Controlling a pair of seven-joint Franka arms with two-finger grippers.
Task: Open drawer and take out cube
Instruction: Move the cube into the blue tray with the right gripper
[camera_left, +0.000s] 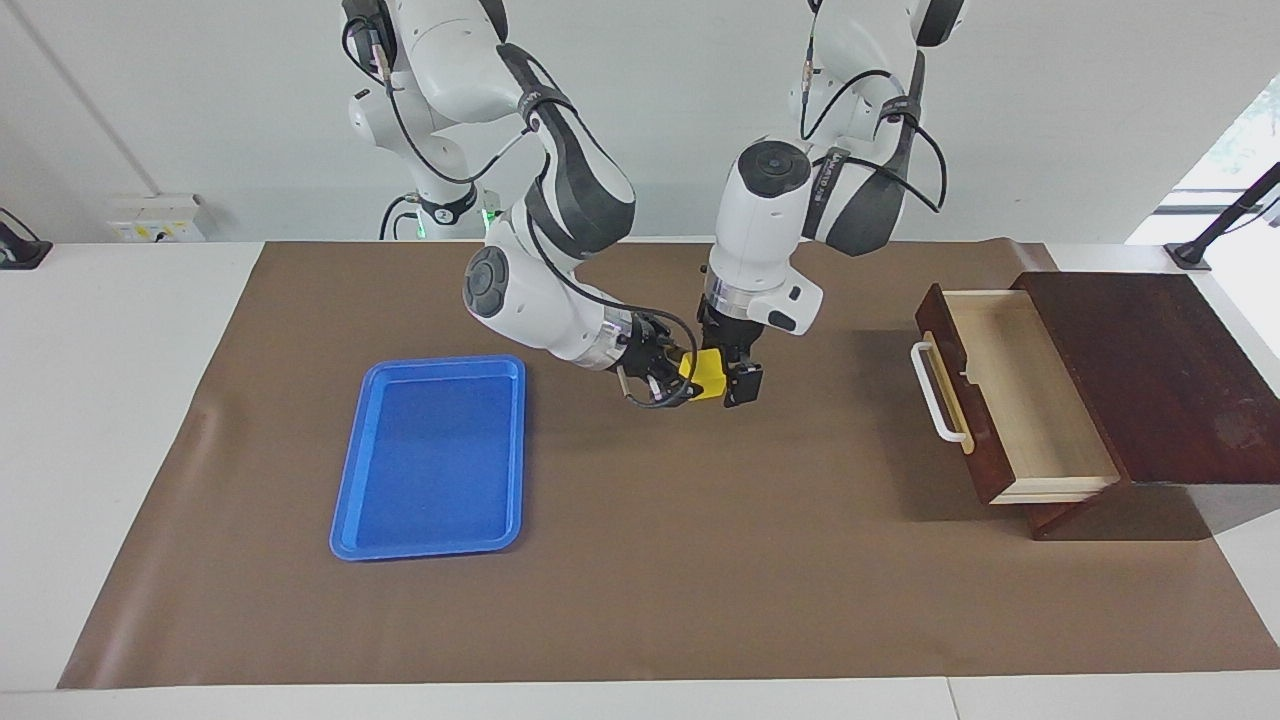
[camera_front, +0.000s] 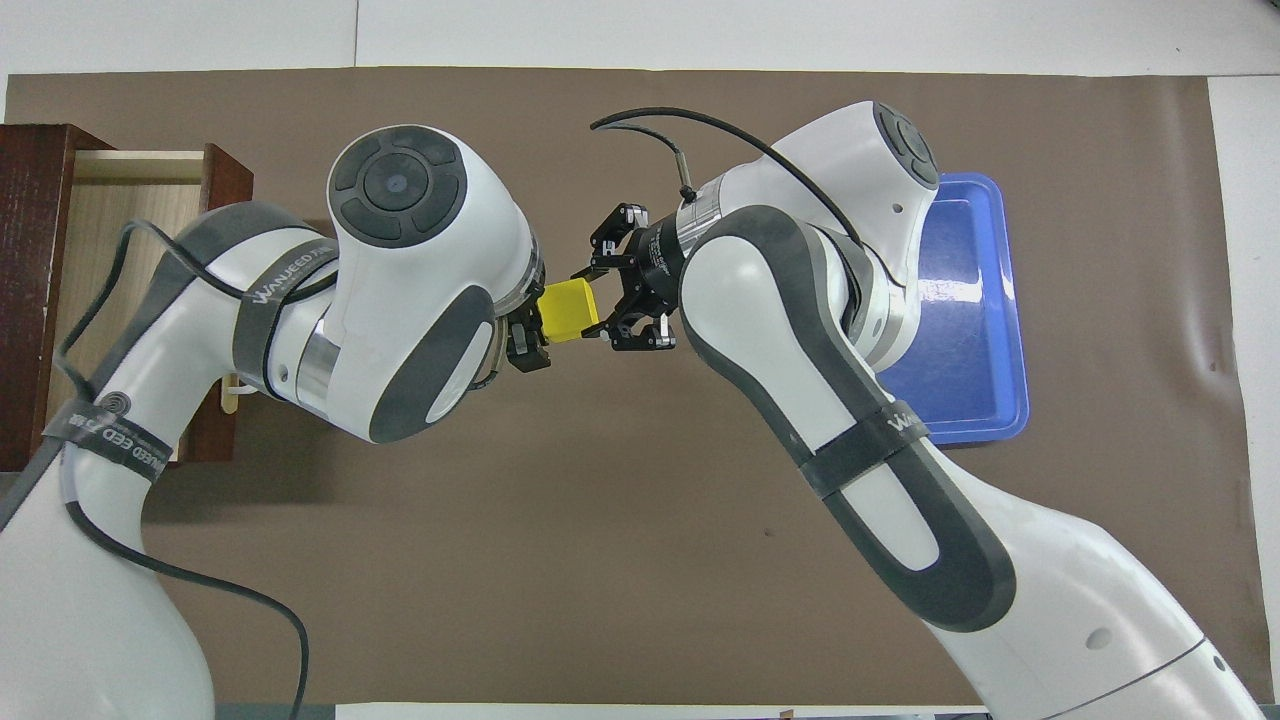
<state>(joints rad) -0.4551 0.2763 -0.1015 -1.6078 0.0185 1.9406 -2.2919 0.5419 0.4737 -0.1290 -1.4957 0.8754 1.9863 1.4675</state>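
Both arms meet mid-table over the brown mat (camera_left: 640, 560), raised off it.

Cube (camera_left: 706, 375): small solid yellow block, matte, crisp edges. Sits up in the air betw. the two grippers, over bare mat, roughly midway betw. tray and drawer.

R gripper (camera_left: 680, 380): black two-finger hand on white glossy arm w/ grey padded bands, comes in tilted from the tray end. Fingers clamped on the cube.

L gripper (camera_left: 735, 385): points straight down from a white rounded wrist, just beside the cube on the drawer end. Fingers spread apart; overhead view shows one black fingertip (camera_front: 528, 352) at the cube's edge, the rest hidden under the wrist. Cannot tell whether a pad touches the cube.

Drawer (camera_left: 1010, 395): pulled out of a dark reddish-brown wooden box (camera_left: 1160, 375) at the L arm's end of table. Front dark wood, white bar handle (camera_left: 932, 392) on a pale strip; inside pale smooth wood grain, flat bottom.

Tray (camera_left: 432, 456): flat blue plastic, rounded corners, shallow raised rim, glossy; lies on mat toward R arm's end.

Mat: thin brown sheet, slight ripples at edges, on a white table (camera_left: 110, 400).
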